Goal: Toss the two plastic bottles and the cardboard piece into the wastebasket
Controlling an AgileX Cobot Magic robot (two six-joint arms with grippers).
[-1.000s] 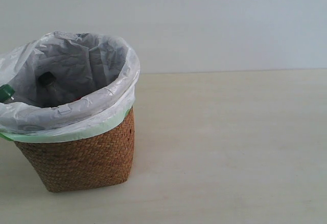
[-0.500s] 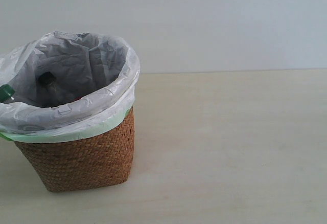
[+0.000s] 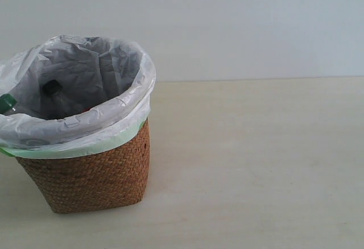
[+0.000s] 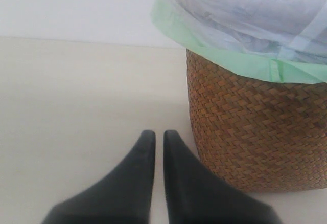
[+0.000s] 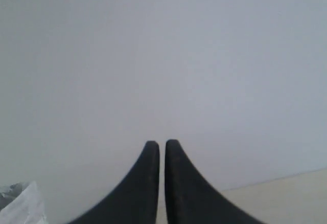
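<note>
Exterior: the basket (image 3: 91,175) stands on the table (image 3: 256,164) at the left, its bag (image 3: 122,107) folded over the rim. Inside are the black-capped bottle (image 3: 51,88) and the green-capped bottle (image 3: 7,102), only their tops showing. Left wrist: my left gripper (image 4: 159,134) is closed on nothing, just beside the basket. Right wrist: my right gripper (image 5: 162,144) is closed and empty, facing a pale wall (image 5: 163,55).

Left hand (image 4: 159,137) and right hand (image 5: 162,146) have black tapering fingers (image 4: 138,170).
</note>
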